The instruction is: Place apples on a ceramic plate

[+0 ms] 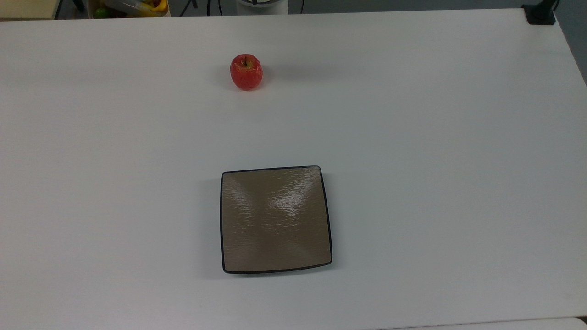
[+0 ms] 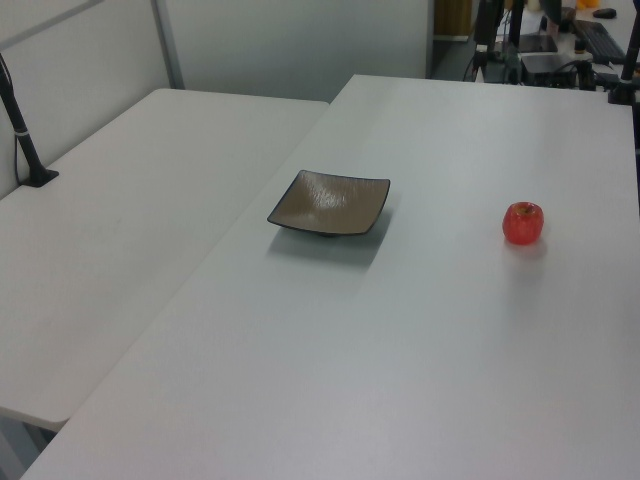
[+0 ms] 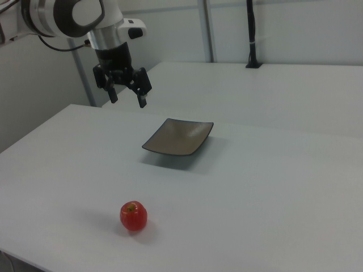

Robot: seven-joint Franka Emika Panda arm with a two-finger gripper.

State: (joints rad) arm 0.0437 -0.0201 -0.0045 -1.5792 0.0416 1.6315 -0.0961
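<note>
My gripper (image 3: 128,97) hangs in the air with its two dark fingers spread apart and nothing between them. In the right view, the square ceramic plate (image 3: 178,137) sits on the white table (image 3: 272,187) below and just to the right of the gripper, glossy tan with a thin dark rim and a rippled face. The apple (image 3: 134,216), small, round and red with a short stem, rests on the bare table well below the gripper, apart from the plate. A black post (image 3: 252,34) stands far behind.
</note>
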